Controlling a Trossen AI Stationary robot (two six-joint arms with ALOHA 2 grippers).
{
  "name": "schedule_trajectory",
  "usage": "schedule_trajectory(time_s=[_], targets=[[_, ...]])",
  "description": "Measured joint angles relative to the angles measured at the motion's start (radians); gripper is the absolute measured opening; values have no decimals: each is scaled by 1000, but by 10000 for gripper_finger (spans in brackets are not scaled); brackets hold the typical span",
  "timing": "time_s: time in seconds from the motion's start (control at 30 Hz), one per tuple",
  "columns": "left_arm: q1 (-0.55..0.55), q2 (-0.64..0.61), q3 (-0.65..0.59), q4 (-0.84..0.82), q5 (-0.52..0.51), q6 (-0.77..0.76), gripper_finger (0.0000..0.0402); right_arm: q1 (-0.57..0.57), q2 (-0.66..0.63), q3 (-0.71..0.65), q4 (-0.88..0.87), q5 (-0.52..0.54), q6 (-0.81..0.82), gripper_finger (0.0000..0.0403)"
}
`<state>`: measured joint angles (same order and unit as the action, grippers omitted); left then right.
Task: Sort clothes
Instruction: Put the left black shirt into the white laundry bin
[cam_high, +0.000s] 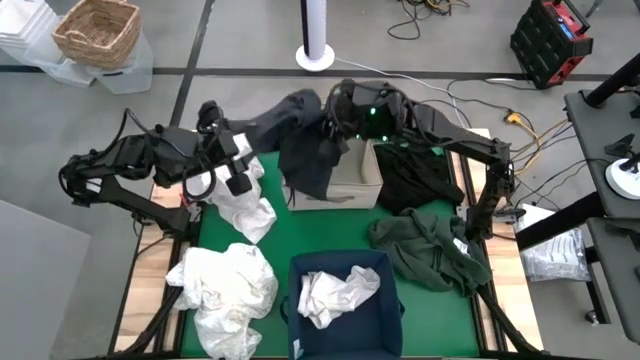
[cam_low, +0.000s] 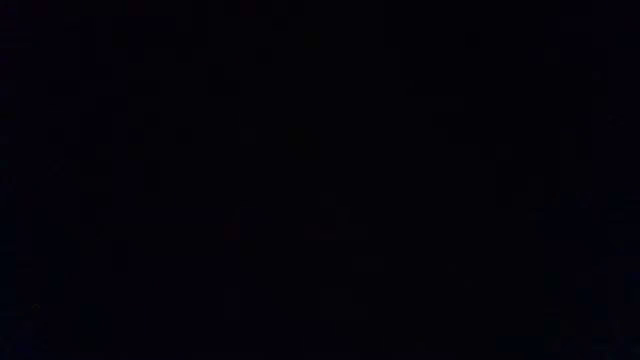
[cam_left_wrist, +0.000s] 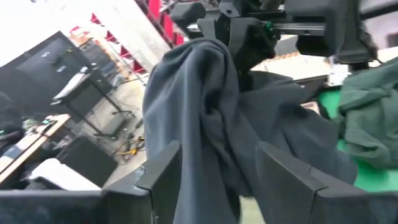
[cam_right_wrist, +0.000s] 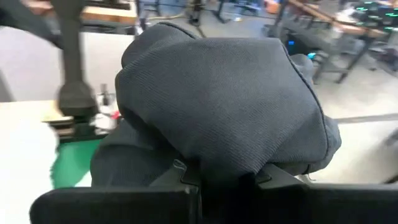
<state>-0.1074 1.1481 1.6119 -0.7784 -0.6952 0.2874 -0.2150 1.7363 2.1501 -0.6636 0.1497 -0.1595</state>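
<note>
Dark grey fabric fills much of our wrist pictures: a soft dark grey garment (cam_high: 305, 140) hangs from the right gripper (cam_high: 335, 125), draped at the beige fabric box (cam_high: 355, 170), probably bound for it. White garments (cam_high: 225, 285) lie on the green mat (cam_high: 320, 235), an olive one (cam_high: 430, 245) sits opposite, another white in the navy bin (cam_high: 340, 290). The low view is black. The left gripper (cam_left_wrist: 217, 171) hovers spread, empty. From the right wrist, fingers clamp the cloth.

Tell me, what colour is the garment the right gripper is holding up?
Dark charcoal grey garment, clearest in the right wrist view, clamped by the right gripper.
</note>
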Motion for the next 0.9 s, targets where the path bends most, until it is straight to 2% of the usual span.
schedule_trajectory(time_s=[0.27,0.53,0.7,0.9], targets=[[0,-28,0,-2,-79,0,183,-125,-1,12,-135,36,-21,31],[1,-34,-2,-4,-84,0,183,-218,0,-52,-288,35,-8,31],[7,-34,-2,-5,-84,0,183,-223,0,-116,-289,21,-7,31],[12,-34,-2,-5,-83,0,183,-220,1,-214,-189,-64,20,31]])
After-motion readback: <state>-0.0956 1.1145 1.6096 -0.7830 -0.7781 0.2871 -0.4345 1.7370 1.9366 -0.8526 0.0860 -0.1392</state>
